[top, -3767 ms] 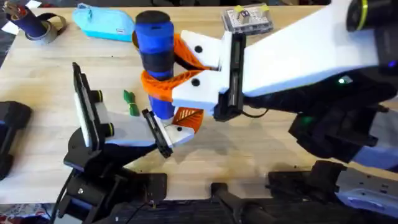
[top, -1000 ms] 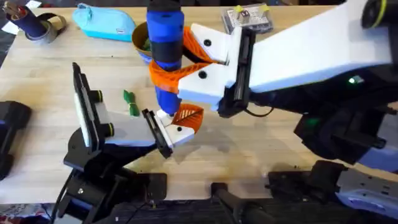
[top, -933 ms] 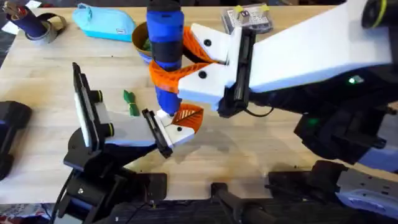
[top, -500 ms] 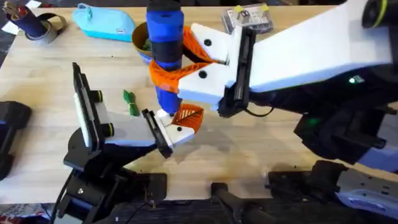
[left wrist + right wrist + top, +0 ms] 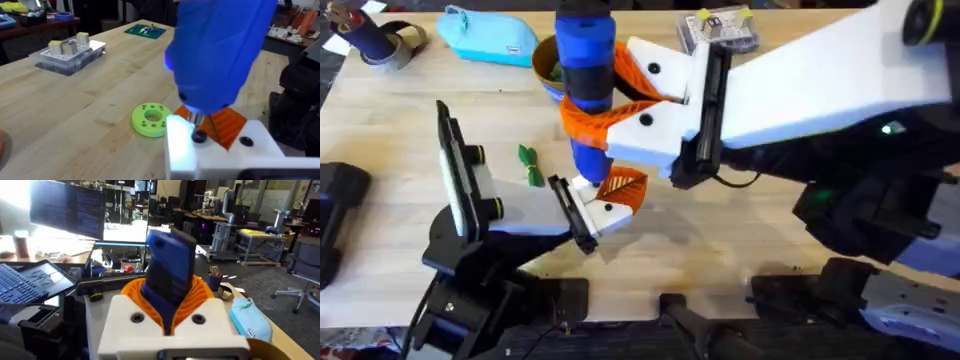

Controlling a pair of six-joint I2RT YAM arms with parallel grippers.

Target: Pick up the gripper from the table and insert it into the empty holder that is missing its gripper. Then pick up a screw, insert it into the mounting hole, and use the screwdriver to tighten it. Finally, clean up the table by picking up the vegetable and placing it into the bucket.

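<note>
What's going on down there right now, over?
Right gripper clamped on screwdriver, tip down on holder. Vegetable on table, not binned. Nothing in the way.

**A busy lab behind a pale wooden table**

The light wood table sits in a crowded workshop. Behind it stand large monitors (screens lit with text), an open laptop, cluttered benches, and a grey office chair on a carpeted floor.

screwdriver: bright blue, black band
gripper: orange, ribbed lattice
holder: white, black edges
counter: pale wood
</note>
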